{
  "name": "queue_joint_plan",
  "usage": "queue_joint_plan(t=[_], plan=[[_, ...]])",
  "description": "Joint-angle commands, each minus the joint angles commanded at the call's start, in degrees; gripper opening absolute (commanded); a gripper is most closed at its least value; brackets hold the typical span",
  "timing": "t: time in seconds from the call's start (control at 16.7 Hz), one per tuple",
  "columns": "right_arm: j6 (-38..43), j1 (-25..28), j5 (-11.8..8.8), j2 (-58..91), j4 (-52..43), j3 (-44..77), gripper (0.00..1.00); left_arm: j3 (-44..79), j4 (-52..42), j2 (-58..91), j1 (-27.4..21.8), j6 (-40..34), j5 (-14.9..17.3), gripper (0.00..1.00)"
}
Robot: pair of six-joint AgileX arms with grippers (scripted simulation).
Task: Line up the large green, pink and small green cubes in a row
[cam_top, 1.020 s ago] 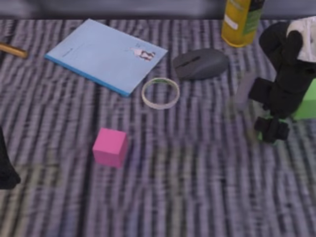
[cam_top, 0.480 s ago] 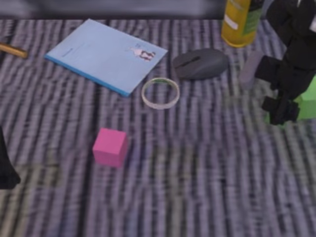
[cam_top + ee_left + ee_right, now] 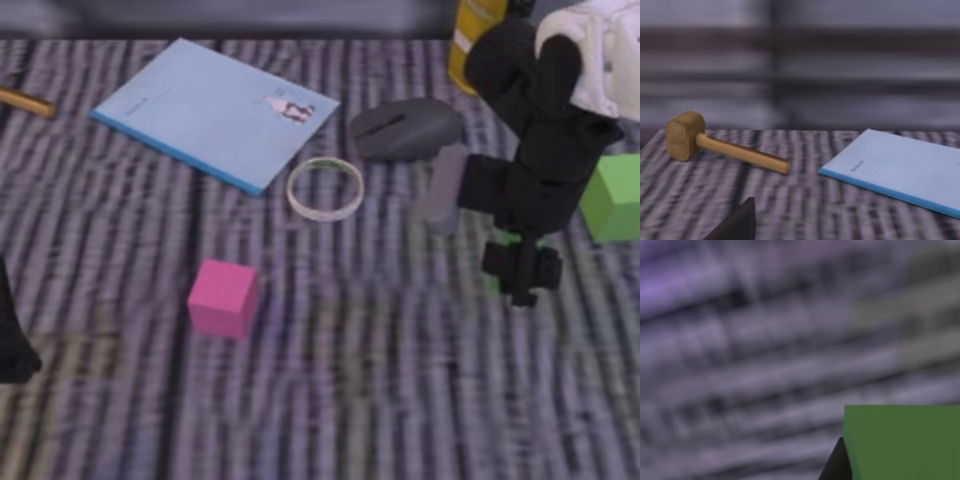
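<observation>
The small green cube point(image 3: 905, 440) fills a corner of the right wrist view, pressed against one dark fingertip point(image 3: 837, 465). My right gripper point(image 3: 522, 272) is shut on it, held over the cloth right of centre; from above only slivers of the small green cube point(image 3: 506, 240) show under the gripper. Just to its right, at the table's right edge, the large green cube point(image 3: 612, 197) rests on the cloth. The pink cube point(image 3: 223, 297) sits left of centre, far from both. My left gripper point(image 3: 12, 352) is parked at the left edge, open and empty.
A blue notebook point(image 3: 215, 110) lies at the back left, with a tape ring point(image 3: 325, 188) and a grey mouse point(image 3: 405, 128) beside it. A yellow bottle point(image 3: 468, 55) stands behind the right arm. A wooden mallet point(image 3: 715, 145) lies at the far left.
My right gripper swung back toward the large green cube, then came forward and to the left with the small green cube. The pink cube and the left arm stayed put.
</observation>
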Motion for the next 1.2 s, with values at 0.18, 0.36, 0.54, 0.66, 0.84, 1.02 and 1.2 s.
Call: queue_joint_plan(t=[0.18,0.36,0.54,0.66,0.84,1.02,1.2], plan=[[0.63,8.80,-0.04,-5.16,0.39,-5.72,0.00,0.00,0.00,0.00,0.00,0.00,0.00,1.00],[1.16,16.35,-0.02,-9.61,0.82,-10.45,0.00,0.00,0.00,0.00,0.00,0.00,0.00,1.00],[1.41,18.90,0.01,-11.51,1.11,-12.32,0.00,0.00,0.00,0.00,0.00,0.00,0.00,1.00],[1.41,18.90,0.01,-11.51,1.11,-12.32,0.00,0.00,0.00,0.00,0.00,0.00,0.00,1.00],[1.53,18.69,-0.03,-10.97,1.96,-12.88,0.00,0.00,0.00,0.00,0.00,0.00,0.00,1.00],[1.75,18.65,-0.03,-9.18,7.65,-16.48,0.00,0.00,0.00,0.00,0.00,0.00,0.00,1.00],[1.72,18.92,-0.03,-6.87,14.64,-20.84,0.00,0.00,0.00,0.00,0.00,0.00,0.00,1.00]])
